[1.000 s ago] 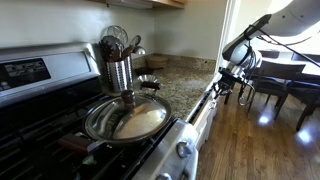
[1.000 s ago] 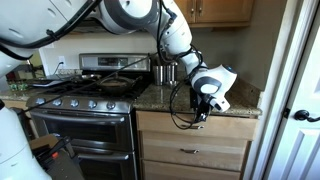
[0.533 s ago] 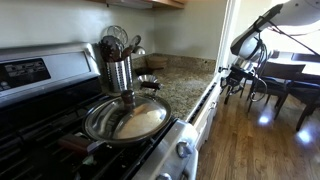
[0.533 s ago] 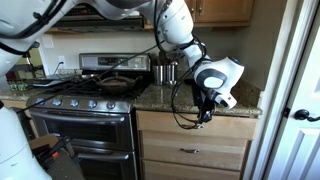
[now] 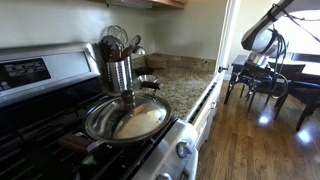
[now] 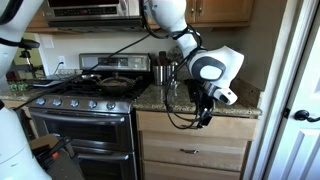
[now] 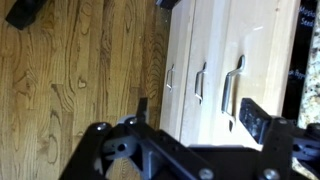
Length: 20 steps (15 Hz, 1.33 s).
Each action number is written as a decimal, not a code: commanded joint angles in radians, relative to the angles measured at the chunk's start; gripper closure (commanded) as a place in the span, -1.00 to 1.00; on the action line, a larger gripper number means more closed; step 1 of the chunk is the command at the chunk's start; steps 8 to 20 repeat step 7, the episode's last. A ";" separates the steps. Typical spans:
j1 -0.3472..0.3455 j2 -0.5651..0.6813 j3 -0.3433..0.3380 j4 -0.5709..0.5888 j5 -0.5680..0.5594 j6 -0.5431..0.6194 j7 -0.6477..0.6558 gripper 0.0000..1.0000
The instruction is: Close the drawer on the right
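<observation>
The drawer (image 6: 232,133) is the top one in the wood cabinet to the right of the stove, and its front stands out from the cabinet. In the wrist view I look down the light wood drawer fronts (image 7: 215,50) with their metal handles (image 7: 232,85). My gripper (image 7: 200,115) is open, with nothing between its black fingers (image 7: 262,120). In both exterior views the gripper (image 6: 207,110) (image 5: 258,60) hangs in front of the counter edge, apart from the drawer front.
A stove (image 6: 85,100) with a pan (image 5: 125,118) stands beside the cabinet. A utensil holder (image 5: 118,68) sits on the granite counter (image 5: 180,85). Chairs and a dark table (image 5: 270,85) stand on the wood floor (image 5: 250,140) beyond. A door (image 6: 295,100) borders the cabinet.
The gripper has gone from shut to open. The arm has drawn back from the cabinet front and risen a little.
</observation>
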<state>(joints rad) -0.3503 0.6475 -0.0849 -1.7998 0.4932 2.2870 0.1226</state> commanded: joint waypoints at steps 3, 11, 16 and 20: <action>0.007 -0.019 -0.009 -0.025 0.001 -0.004 -0.002 -0.99; 0.009 -0.019 -0.009 -0.028 0.001 -0.004 -0.002 -0.99; 0.009 -0.019 -0.009 -0.028 0.001 -0.004 -0.002 -0.99; 0.009 -0.019 -0.009 -0.028 0.001 -0.004 -0.002 -0.99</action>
